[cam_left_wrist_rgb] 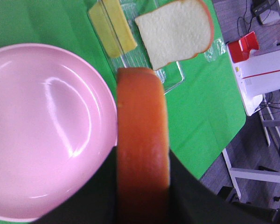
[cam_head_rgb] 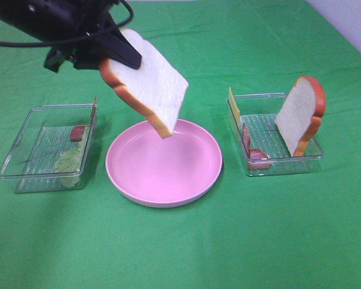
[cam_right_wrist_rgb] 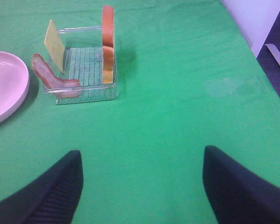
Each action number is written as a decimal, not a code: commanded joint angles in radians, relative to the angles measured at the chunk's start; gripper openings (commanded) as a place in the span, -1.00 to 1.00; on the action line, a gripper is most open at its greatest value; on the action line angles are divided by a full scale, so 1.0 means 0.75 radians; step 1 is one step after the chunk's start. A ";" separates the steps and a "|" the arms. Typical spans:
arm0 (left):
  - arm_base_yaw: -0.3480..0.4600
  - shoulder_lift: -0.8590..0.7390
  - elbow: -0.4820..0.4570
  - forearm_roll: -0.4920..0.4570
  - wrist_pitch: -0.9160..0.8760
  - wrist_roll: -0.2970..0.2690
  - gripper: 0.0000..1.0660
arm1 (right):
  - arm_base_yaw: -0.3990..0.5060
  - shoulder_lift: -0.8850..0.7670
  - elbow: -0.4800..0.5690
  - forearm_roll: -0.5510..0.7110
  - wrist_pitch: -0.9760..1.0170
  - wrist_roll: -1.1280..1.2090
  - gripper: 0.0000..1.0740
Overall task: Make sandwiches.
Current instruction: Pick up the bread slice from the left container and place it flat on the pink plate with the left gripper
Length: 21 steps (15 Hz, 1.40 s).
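The left gripper (cam_head_rgb: 121,53) is clamped narrow on the crust edge of a slice (cam_head_rgb: 150,81), which hangs tilted in the air, its lower corner just above the far rim of the plate (cam_head_rgb: 162,180). The plate is bare, so nothing is stacked yet; setting down this first slice looks like the step in hand.

The right tray (cam_head_rgb: 313,158) holds a second slice (cam_head_rgb: 301,114) leaning upright, cheese (cam_head_rgb: 233,107) and bacon (cam_head_rgb: 257,158). The left tray (cam_head_rgb: 24,129) holds lettuce (cam_head_rgb: 69,161) and a small reddish piece (cam_head_rgb: 78,133), possibly more bacon; it is too small to tell.

The right gripper (cam_right_wrist_rgb: 142,182) hovers wide and empty over the cloth (cam_right_wrist_rgb: 177,116), well apart from its tray. All the layering is left to do.
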 commanded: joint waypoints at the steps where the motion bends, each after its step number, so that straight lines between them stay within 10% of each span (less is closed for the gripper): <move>1: -0.077 0.108 0.000 -0.025 -0.095 0.009 -1.00 | -0.005 -0.012 -0.003 -0.004 -0.012 -0.005 0.28; 18: -0.167 0.455 -0.001 -0.177 -0.289 0.049 -1.00 | -0.005 -0.012 -0.003 -0.004 -0.012 -0.005 0.28; 21: -0.167 0.453 -0.001 -0.176 -0.283 0.049 -0.59 | -0.005 -0.012 -0.003 -0.004 -0.012 -0.005 0.28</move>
